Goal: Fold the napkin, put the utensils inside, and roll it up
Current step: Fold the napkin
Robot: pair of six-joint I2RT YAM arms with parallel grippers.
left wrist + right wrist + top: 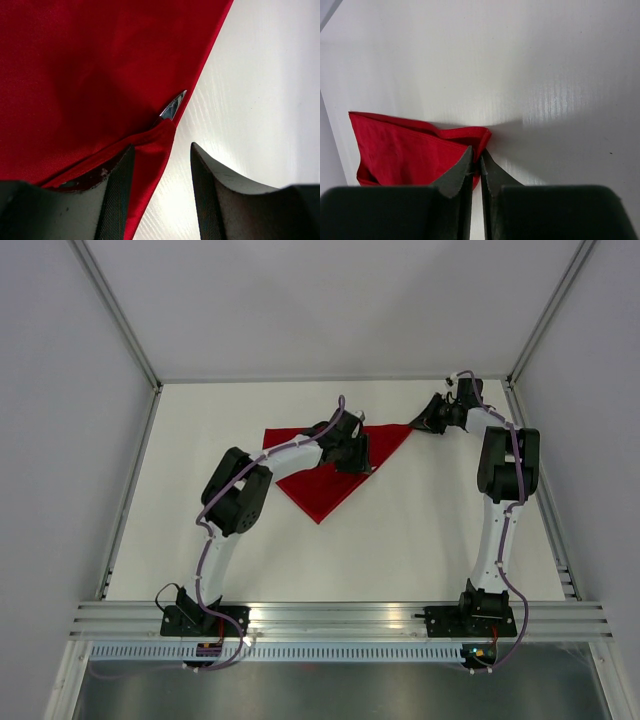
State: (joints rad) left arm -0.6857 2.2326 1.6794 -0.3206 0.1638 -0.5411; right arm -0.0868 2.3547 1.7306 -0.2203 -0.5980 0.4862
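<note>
The deep-red napkin point(322, 488) lies folded into a triangle on the white table, its long edge at the back and its point toward me. My left gripper point(352, 454) hovers over the napkin's right slanted edge. It is open, with one finger point(116, 195) above the cloth edge and the other above bare table. A silvery utensil tip point(173, 107) peeks out from under the napkin point(90, 75) fold; the rest of the utensils is hidden. My right gripper point(420, 421) is at the napkin's right corner. Its jaws point(476, 153) are pinched shut on that corner of the napkin point(405, 150).
Grey walls and metal frame posts point(118, 315) close the table point(400, 540) at the back and sides. A metal rail point(340, 618) with both arm bases runs along the near edge. The left arm's elbow point(238, 495) stands just left of the napkin.
</note>
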